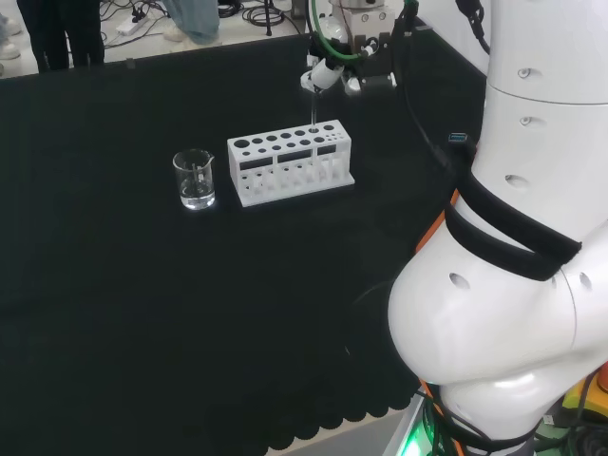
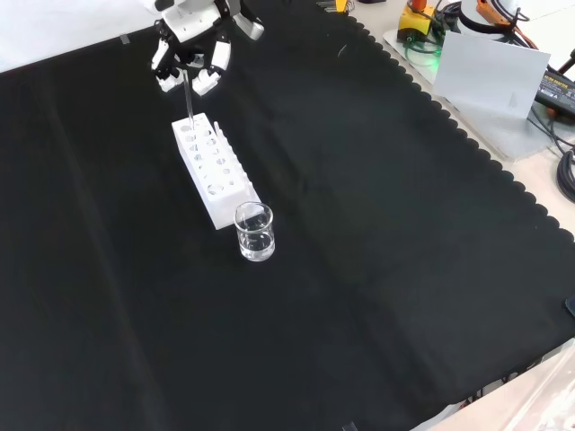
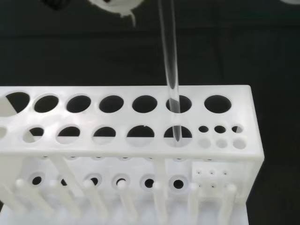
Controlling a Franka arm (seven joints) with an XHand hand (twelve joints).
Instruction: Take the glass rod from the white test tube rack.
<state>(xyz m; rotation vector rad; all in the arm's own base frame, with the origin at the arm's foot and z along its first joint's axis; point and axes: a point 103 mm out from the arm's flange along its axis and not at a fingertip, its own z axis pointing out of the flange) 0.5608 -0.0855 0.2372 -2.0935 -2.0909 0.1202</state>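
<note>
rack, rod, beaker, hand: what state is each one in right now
glass rod: upright, lower end in a hole of the rack, upper end held by the hand
white test tube rack: standing on the cloth, its other holes empty
beaker: upright beside the rack, untouched; contents unclear
hand: above the rack, fingers pinching the rod

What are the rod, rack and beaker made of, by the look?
Rod: clear and smooth, likely glass; the rack's holes show through it.
Rack: opaque matte white, probably plastic, with moulded-looking holes and pegs.
Beaker: transparent with bright rim glints, glass or clear plastic.
</note>
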